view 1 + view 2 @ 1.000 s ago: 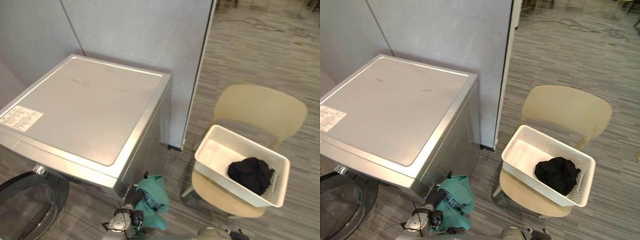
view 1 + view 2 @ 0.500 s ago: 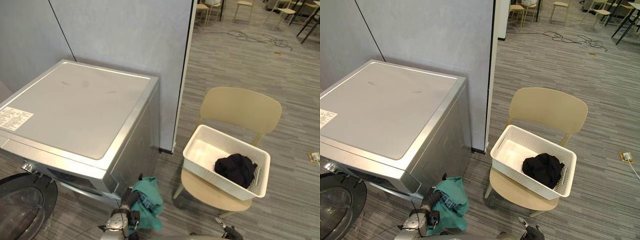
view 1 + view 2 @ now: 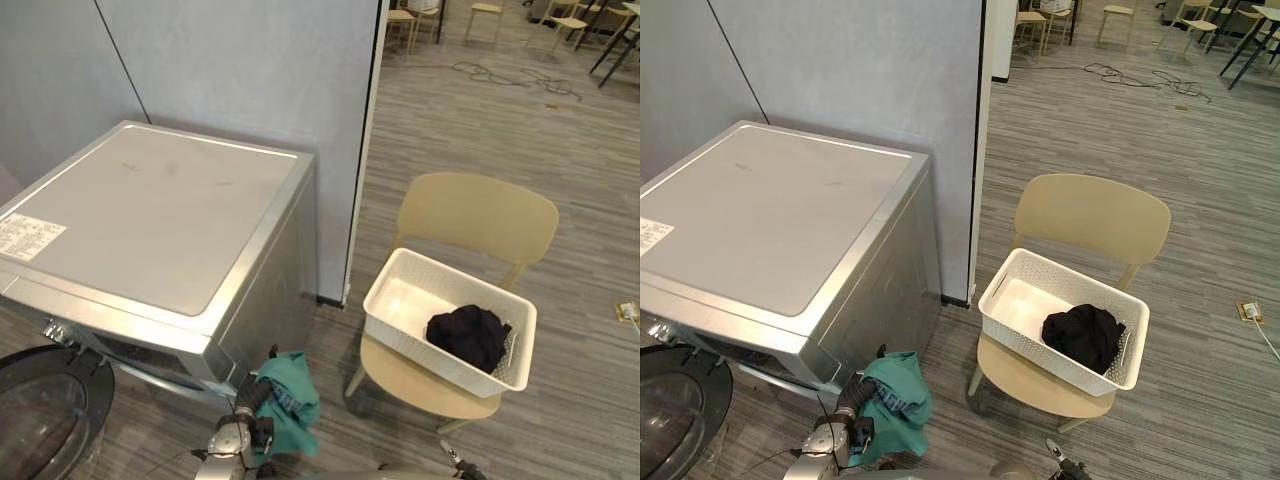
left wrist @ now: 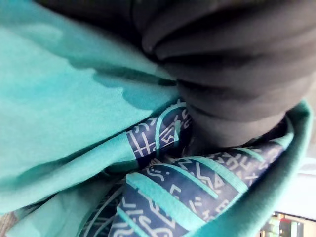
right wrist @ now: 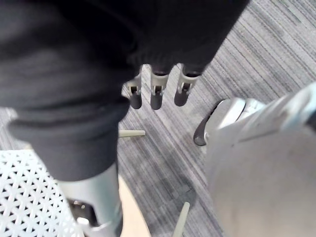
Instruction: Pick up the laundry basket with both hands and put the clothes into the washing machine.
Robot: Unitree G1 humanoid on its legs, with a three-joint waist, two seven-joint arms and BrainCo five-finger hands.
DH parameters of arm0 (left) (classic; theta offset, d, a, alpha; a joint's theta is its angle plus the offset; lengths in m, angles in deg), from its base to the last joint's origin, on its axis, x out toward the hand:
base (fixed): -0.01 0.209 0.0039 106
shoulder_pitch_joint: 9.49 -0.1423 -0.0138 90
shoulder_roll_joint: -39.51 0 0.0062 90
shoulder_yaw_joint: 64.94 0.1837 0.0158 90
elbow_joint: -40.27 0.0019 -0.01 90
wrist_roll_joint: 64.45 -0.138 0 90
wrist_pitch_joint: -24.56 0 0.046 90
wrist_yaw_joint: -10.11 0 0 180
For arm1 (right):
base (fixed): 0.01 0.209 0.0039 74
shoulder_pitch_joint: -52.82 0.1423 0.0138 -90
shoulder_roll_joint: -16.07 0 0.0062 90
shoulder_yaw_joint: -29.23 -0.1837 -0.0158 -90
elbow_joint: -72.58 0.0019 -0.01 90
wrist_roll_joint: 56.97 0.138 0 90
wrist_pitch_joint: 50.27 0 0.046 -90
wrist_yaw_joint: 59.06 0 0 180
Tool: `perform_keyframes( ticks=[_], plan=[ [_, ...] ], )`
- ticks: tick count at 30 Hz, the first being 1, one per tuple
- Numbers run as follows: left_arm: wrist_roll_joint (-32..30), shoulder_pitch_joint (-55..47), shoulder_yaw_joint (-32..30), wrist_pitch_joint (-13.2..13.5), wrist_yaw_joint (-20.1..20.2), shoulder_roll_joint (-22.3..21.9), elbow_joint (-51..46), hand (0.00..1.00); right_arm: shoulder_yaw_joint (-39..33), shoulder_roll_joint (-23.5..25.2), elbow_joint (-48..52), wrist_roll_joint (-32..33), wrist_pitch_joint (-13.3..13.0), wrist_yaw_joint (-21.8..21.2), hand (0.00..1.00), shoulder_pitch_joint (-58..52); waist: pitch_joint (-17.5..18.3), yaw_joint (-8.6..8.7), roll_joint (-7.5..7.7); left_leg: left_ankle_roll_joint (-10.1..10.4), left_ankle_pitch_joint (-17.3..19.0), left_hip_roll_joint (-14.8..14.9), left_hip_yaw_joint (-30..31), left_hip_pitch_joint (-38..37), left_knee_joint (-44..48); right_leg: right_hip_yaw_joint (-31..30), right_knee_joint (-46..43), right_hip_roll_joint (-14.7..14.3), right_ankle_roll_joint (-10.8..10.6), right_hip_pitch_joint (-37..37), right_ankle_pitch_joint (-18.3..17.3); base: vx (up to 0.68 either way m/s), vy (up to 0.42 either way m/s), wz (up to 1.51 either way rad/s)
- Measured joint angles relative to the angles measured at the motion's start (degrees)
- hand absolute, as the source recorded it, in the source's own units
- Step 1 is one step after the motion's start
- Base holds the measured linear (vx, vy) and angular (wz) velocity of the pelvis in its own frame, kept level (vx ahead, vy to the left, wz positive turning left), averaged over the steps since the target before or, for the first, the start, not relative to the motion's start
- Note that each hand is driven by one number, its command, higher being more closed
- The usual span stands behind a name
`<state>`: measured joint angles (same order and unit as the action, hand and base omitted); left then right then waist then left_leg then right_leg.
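Laundry basket (image 3: pixel 420 350) on chair (image 3: pixel 478 215), four o'clock
A black garment (image 3: pixel 468 335) lies in it; a partition (image 3: pixel 250 60) stands behind the washing machine (image 3: pixel 160 220) at ten. Teal garment (image 3: pixel 292 415) wraps the left hand (image 4: pixel 232 74) at six, grip closed; right hand (image 5: pixel 154 96) slack, empty

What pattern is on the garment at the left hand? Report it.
Garment: teal with navy bands of pale geometric marks; clearest in the left wrist view.

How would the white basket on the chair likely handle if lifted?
Probably light: the perforated basket holds one black garment. That garment lies toward one end, so it may tilt that way. Its rigid-looking walls should keep shape.
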<state>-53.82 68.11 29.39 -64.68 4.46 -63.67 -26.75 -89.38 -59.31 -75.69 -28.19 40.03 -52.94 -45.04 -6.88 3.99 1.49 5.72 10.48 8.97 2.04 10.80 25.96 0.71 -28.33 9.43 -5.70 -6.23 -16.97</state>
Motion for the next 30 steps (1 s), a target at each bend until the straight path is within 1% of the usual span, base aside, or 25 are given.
perform_keyframes(
  ticks=[2,5,6,7,8,9,10,11,12,13,14,15,16,17,18,19,20,21,22,23,24,25,27,29,30],
  plan=[
    [0.55,-0.84,0.08,-0.07,-0.64,-0.64,-0.77,1.0,-0.11,-1.37,0.05,0.15,-0.15,0.14,0.0,0.71,-0.12,-0.11,-0.06,-2.16,1.39,1.74,-0.1,2.84,7.01,-0.05,-0.9,0.95,-0.12,-1.16,0.06,-0.12,0.057,0.13],
    [1.33,-0.84,0.08,-0.16,-0.89,-0.76,-1.76,1.0,0.13,-2.37,0.1,0.34,-1.31,0.16,0.0,2.35,-0.3,0.06,1.16,-2.09,1.42,5.48,6.31,3.84,8.04,-0.69,-1.0,4.4,-2.38,-2.36,0.3,-0.1,0.269,0.18],
    [1.75,-0.71,0.16,-0.15,-0.91,-0.82,-1.99,1.0,0.45,-2.76,0.06,0.2,-1.4,0.12,0.0,2.92,-0.32,0.11,1.2,-1.71,1.3,6.55,8.08,3.83,6.67,-0.89,-1.26,5.64,-4.0,-3.13,0.39,-0.05,0.337,0.21],
    [2.33,-0.51,0.23,-0.14,-0.91,-0.93,-1.99,1.0,0.47,-3.39,-0.23,-0.19,-1.3,0.11,0.0,3.46,-0.25,0.14,0.9,-0.48,0.73,7.36,9.47,3.34,4.32,-1.05,-1.44,6.89,-5.56,-3.89,0.59,-0.05,0.627,0.24],
    [2.4,-0.4,0.32,-0.16,-0.89,-1.1,-1.99,1.0,0.5,-4.64,-1.03,-1.29,-0.93,0.2,0.0,4.22,0.11,0.09,-0.32,3.2,-1.29,8.78,9.54,1.88,-0.13,-1.42,-1.25,8.23,-8.05,-4.62,1.1,-0.04,0.718,0.33],
    [2.4,0.27,0.31,-0.21,-0.9,-0.46,-1.66,1.0,0.23,-5.34,-1.55,-2.55,-0.83,0.36,0.0,5.1,0.15,0.27,-0.77,9.91,3.67,7.69,8.25,1.22,-2.24,-1.44,0.25,10.4,-9.01,-4.2,2.01,-0.03,0.751,0.28],
    [2.42,0.82,0.26,-0.24,-0.9,0.99,-1.23,1.0,0.45,-4.29,-2.18,-2.67,-0.51,0.48,0.0,5.75,-0.23,0.15,1.45,8.83,3.62,5.2,6.8,1.51,-0.41,-2.18,2.88,12.61,-8.71,-3.05,3.5,-0.01,0.636,0.25],
    [2.47,0.75,0.56,-0.25,-0.97,3.01,-1.21,1.0,0.44,-2.94,-2.41,-2.91,0.13,0.43,0.0,5.96,0.01,0.14,2.06,8.75,5.04,2.69,6.99,3.42,3.13,-1.9,9.53,14.08,-9.13,0.03,9.9,-0.03,0.643,0.16],
    [2.46,1.37,0.82,-0.22,-0.9,5.14,-1.24,1.0,0.41,-2.15,-2.46,-2.87,0.12,0.48,0.0,6.37,0.24,-0.06,1.74,7.28,6.62,1.08,7.15,5.43,6.35,-1.73,14.83,14.99,-9.03,1.98,17.51,-0.03,0.639,0.11],
    [2.46,1.75,1.31,-0.21,-0.9,5.57,-1.28,1.0,0.42,-1.87,-2.41,-2.87,0.11,0.48,0.0,6.66,0.17,-0.3,1.6,6.44,7.06,0.38,6.72,5.9,7.14,-1.82,16.53,15.48,-8.92,2.12,21.65,-0.04,0.509,-0.05],
    [2.42,2.19,1.28,-0.17,-0.96,6.71,-1.28,1.0,0.46,-1.58,-2.41,-2.5,0.11,0.47,0.0,7.36,0.09,-0.77,1.05,5.25,7.46,-0.31,5.25,6.34,7.52,-2.14,18.57,15.94,-6.99,1.23,28.4,-0.11,0.61,-0.67],
    [2.37,2.19,1.18,-0.05,-0.98,7.16,-1.38,1.0,1.21,-1.58,-2.39,-2.38,0.11,0.5,0.0,8.46,0.54,-2.28,-1.03,2.08,6.9,-0.29,1.57,6.4,6.18,-1.79,22.42,15.63,1.65,-1.96,41.89,-0.13,0.642,-0.89],
    [2.28,2.21,0.6,0.18,-0.99,7.36,-1.47,1.0,2.4,-1.57,-2.3,-2.4,0.2,0.47,0.0,9.28,0.3,-2.46,-1.93,0.4,5.91,-0.23,0.05,6.06,4.76,-0.61,19.13,15.35,4.1,-4.45,40.72,-0.14,0.595,-0.79],
    [2.26,2.42,0.07,0.3,-1.06,7.38,-1.47,1.0,3.1,-1.57,-2.23,-2.43,0.21,0.46,0.0,9.74,0.33,-2.03,-1.93,-0.63,5.23,-0.8,-0.43,5.77,3.77,-0.02,15.19,14.55,4.82,-5.51,35.85,-0.1,0.377,-0.23],
    [2.26,2.75,-0.2,0.53,-1.18,7.79,-1.46,1.0,4.41,-1.4,-2.22,-2.43,0.24,0.47,0.0,9.29,0.14,-1.57,-2.29,-2.06,3.37,-2.17,-0.76,4.63,0.68,1.39,9.12,11.7,1.27,-5.69,25.4,-0.07,0.322,0.05],
    [2.26,2.91,-0.15,0.85,-1.19,7.9,-1.49,1.0,4.91,-1.28,-2.22,-2.43,0.23,0.41,0.0,8.73,0.19,-1.46,-2.23,-2.89,1.86,-3.02,-0.85,3.68,-2.01,2.67,6.14,8.6,-0.93,-4.89,20.24,-0.06,0.287,0.11],
    [2.24,2.95,-0.06,0.93,-1.13,7.59,-1.43,1.0,5.03,-1.3,-2.15,-2.4,0.19,0.39,0.0,7.97,0.33,-1.51,-2.0,-3.58,-0.09,-4.09,-1.2,2.22,-5.92,5.42,4.17,4.68,-0.08,-4.15,13.52,-0.02,0.209,0.05],
    [2.23,2.77,-0.01,0.93,-1.09,7.38,-1.41,1.0,5.03,-1.3,-2.1,-2.38,0.15,0.35,0.0,7.63,0.3,-1.48,-2.04,-3.91,-1.24,-4.43,-1.26,1.61,-7.74,6.16,3.69,3.02,-0.2,-3.76,11.1,-0.01,0.146,-0.03],
    [2.22,2.8,0.22,0.81,-0.85,6.9,-0.64,1.0,5.47,-1.11,-1.46,-2.35,0.07,0.24,0.0,7.01,0.54,-1.38,-1.63,-4.49,-3.96,-5.38,-1.33,-0.07,-12.49,7.82,3.6,-1.96,0.1,-2.78,6.73,-0.01,0.12,-0.03],
    [2.2,2.89,0.28,0.74,-0.81,6.64,-0.32,1.0,5.65,-1.06,-1.28,-2.36,0.06,0.17,0.0,6.74,0.48,-1.32,-1.72,-4.6,-5.18,-5.74,-1.44,-0.67,-14.03,8.33,4.36,-3.48,0.39,-2.36,5.57,-0.01,0.058,0.01],
    [2.16,2.93,0.5,0.56,-0.58,5.77,0.14,1.0,5.61,-1.11,-0.83,-2.34,-0.08,0.1,0.0,6.13,0.71,-1.11,-1.16,-4.8,-6.95,-6.62,-1.66,-1.73,-16.77,9.76,8.62,-5.39,1.97,-0.75,4.51,0.0,0.0,0.0],
    [2.12,2.87,0.72,0.43,-0.5,5.7,0.14,1.0,5.49,-1.21,-0.8,-2.34,-0.17,0.07,0.0,5.88,0.77,-1.09,-0.98,-4.83,-7.45,-7.23,-1.9,-1.98,-17.61,10.43,11.44,-5.39,2.91,0.33,4.38,0.0,0.0,0.0],
    [2.12,3.32,2.53,0.05,0.06,4.65,0.6,1.0,3.72,-1.34,-0.85,-2.35,-0.22,0.12,0.0,5.59,0.48,-0.72,-1.72,-4.45,-9.94,-7.74,-2.07,-3.3,-21.43,9.37,17.01,-5.81,4.27,2.82,5.71,-0.02,0.001,-0.05],
    [2.11,3.36,3.09,-0.41,0.84,4.04,1.17,1.0,3.15,-1.19,-0.87,-2.35,-0.21,0.11,0.0,5.21,0.38,0.0,-1.64,-4.26,-10.67,-7.84,-2.45,-5.23,-23.28,9.15,16.96,-5.92,4.4,3.29,5.66,-0.02,-0.007,-0.13],
    [2.09,3.37,3.06,-0.44,1.17,3.67,1.22,1.0,2.48,-1.32,-0.67,-2.35,-0.23,0.16,0.0,5.2,0.23,-0.15,-1.8,-4.23,-9.94,-7.69,-3.37,-5.55,-22.12,8.43,16.19,-5.98,4.58,3.54,5.25,-0.02,-0.006,-0.23]
  ],
)
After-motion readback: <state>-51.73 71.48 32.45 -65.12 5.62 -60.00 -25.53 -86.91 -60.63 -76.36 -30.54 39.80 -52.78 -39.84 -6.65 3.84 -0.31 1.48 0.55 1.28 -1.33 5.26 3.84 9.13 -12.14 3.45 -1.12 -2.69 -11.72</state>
